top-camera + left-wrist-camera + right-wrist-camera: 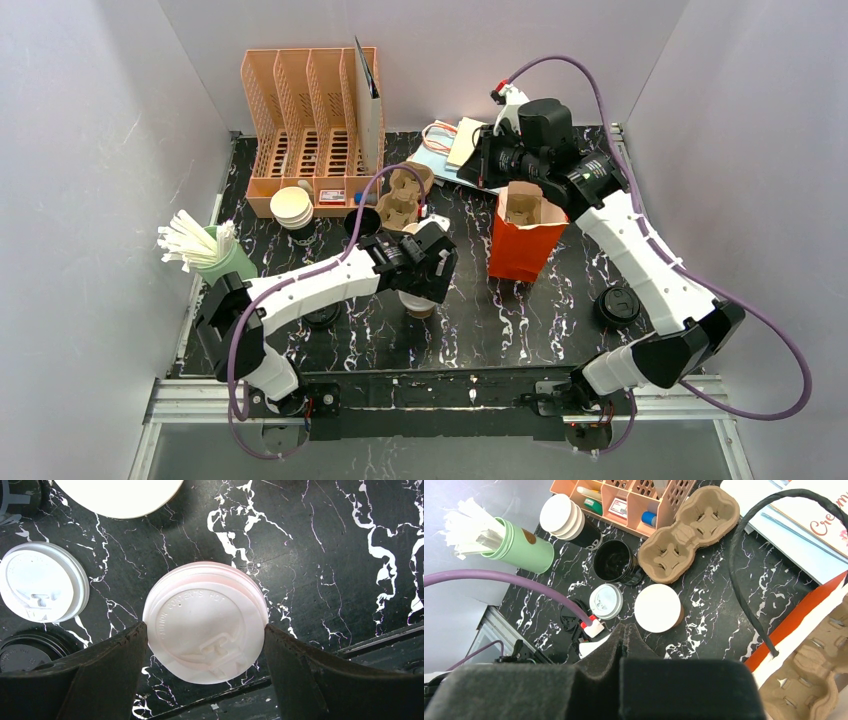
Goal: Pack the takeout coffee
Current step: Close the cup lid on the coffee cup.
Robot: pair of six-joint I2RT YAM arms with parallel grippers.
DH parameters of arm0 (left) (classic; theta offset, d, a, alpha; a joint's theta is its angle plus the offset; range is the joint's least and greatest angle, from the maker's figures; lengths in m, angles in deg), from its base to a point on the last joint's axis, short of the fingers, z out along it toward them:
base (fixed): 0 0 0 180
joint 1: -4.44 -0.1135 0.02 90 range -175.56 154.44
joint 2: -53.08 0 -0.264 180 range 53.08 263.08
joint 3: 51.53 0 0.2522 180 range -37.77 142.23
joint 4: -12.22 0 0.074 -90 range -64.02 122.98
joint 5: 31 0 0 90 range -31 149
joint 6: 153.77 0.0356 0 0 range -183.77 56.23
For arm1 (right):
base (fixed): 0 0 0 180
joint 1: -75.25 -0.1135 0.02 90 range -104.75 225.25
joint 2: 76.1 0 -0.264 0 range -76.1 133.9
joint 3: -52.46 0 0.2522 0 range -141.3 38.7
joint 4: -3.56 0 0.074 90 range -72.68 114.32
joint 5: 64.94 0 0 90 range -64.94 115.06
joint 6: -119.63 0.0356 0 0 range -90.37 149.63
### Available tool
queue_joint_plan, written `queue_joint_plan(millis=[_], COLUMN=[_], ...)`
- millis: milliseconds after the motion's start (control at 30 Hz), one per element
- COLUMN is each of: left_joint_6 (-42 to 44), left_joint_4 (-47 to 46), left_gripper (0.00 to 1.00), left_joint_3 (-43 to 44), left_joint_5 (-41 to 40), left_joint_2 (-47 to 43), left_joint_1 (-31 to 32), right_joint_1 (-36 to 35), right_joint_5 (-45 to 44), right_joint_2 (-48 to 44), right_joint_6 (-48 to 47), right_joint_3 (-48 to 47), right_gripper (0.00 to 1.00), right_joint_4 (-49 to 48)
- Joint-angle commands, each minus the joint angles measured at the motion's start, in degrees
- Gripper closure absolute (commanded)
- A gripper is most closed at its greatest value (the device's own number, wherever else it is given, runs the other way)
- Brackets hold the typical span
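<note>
**Tally**

Two cardboard cup trays. Two black lids. Two white sip lids in the left wrist view. One red paper bag, one open black cup, one orange rack, one green holder. The white stack is too tight to count.
</note>
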Motion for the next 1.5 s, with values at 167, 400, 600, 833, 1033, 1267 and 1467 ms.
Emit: queue_joint_plan(millis=[167, 400, 600, 833, 1033, 1267, 1467], left_joint_6=[0.3, 0.0, 0.0, -0.7, -0.8, -2.0, -3.1], left_joint_4=[0.7, 2.2, 3.7, 5.3, 5.2, 4.8, 4.5], left_gripper=[0.19, 0.20, 0.20, 0.22, 0.25, 0.26, 0.26], left_joint_3=[2.7, 3.5, 4.8, 4.9, 3.9, 1.3, 0.0], left_joint_5=[-1.8, -1.4, -1.1, -1.0, -0.1, 2.3, 2.8], left_joint_2=[0.1, 1.9, 4.1, 5.2, 5.9, 6.8, 7.0], left_joint_1=[0.3, 0.3, 0.3, 0.3, 0.3, 0.3, 0.3], right_joint_1=[-0.2, -0.2, -0.2, -0.2, -0.3, -0.2, -0.2], right_joint_5=[0.7, 1.6, 2.6, 3.6, 3.9, 4.1, 4.2], right_joint_2=[-2.7, -3.0, -3.6, -3.2, -3.7, -3.4, -3.8], right_joint_6=[-1.0, -1.1, -1.0, -0.9, -0.7, -0.7, -0.8], right_joint_3=[1.3, 2.3, 3.7, 4.2, 5.5, 5.6, 6.5], right_gripper=[0.99, 0.97, 0.97, 0.97, 0.97, 0.97, 0.97], right_joint_4=[-2.4, -1.4, -0.2, 2.2, 4.3, 5.3, 5.8])
